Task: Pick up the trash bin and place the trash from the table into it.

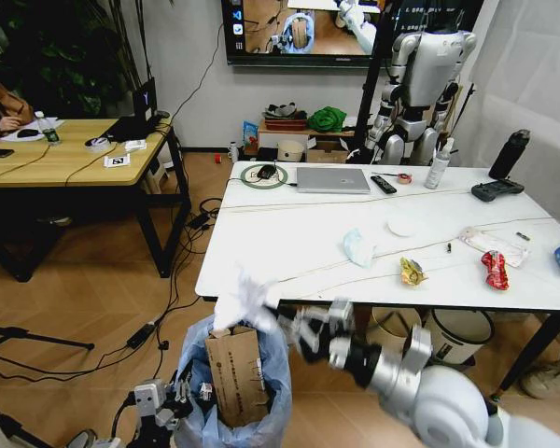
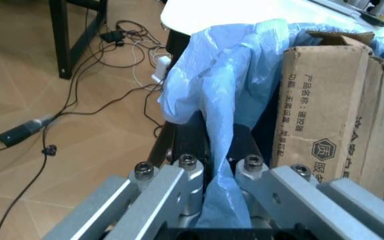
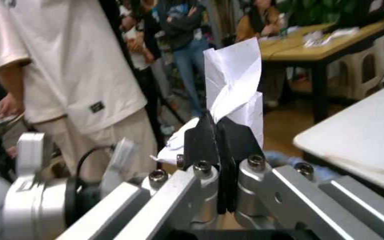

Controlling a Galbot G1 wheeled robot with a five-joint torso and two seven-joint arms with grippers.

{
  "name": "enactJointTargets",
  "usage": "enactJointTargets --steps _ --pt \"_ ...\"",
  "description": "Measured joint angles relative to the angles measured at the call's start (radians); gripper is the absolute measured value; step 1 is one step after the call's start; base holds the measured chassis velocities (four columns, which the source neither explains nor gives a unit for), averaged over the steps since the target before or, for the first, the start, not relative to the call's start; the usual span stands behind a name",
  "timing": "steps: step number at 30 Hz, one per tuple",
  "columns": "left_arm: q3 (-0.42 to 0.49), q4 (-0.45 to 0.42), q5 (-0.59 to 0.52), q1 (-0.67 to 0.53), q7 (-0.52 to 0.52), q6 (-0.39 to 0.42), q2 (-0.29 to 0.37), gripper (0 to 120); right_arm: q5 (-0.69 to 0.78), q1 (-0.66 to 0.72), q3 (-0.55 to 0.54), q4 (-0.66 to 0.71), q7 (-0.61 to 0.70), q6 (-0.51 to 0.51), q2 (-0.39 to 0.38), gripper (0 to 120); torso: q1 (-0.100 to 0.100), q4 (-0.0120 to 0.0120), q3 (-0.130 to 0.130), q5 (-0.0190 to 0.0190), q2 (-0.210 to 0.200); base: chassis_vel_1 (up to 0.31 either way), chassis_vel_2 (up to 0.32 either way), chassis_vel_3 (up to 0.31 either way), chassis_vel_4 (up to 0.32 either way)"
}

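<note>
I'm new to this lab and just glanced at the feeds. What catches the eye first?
The right gripper pinches white paper over the blue-bagged bin, which already holds cardboard. The left gripper clamps the bag's edge. Wrappers and tissue litter the white table behind.

Blue-bagged trash bin point(image 1: 235, 383) (cardboard inside).

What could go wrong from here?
1. The right gripper pinches the white paper by one edge; over the trash bin it may flutter past the opening.
2. The left gripper grips just the bag's plastic, which could tear or slip.
3. Upright cardboard crowds the opening.
</note>
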Motion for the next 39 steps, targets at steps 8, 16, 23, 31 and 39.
enactJointTargets --steps 8,16,23,31,39 --pt "0.007 -0.01 -0.001 0.001 -0.004 0.007 -0.01 1 -0.115 -0.056 -0.037 -0.043 -0.033 0.019 0.034 0 0.0 0.0 0.0 0.0002 0.0 0.0 0.0 0.0 0.0" --pt "0.013 -0.01 -0.001 0.006 -0.005 0.007 -0.011 1 -0.166 -0.079 -0.022 -0.064 -0.035 0.025 0.054 20 0.0 0.0 0.0 0.0001 0.0 0.0 0.0 0.0 0.0" --pt "0.026 -0.009 0.0 0.003 -0.008 0.008 -0.011 1 -0.22 -0.14 0.024 -0.074 -0.035 0.039 0.064 46 0.0 0.0 0.0 0.0 0.0 0.0 0.0 0.0 0.0" --pt "0.048 0.016 0.013 0.0 -0.009 0.004 -0.013 1 -0.235 -0.19 0.175 -0.036 0.014 0.023 0.133 76 0.0 -0.0002 0.0 0.0 0.0 0.0 0.0 0.0 0.0" --pt "0.054 0.02 0.026 0.004 -0.005 -0.012 -0.012 1 -0.085 0.031 0.402 -0.146 0.256 -0.136 0.248 100 0.0 0.0002 0.0 0.0001 0.0 0.0 0.0 0.0 0.0"
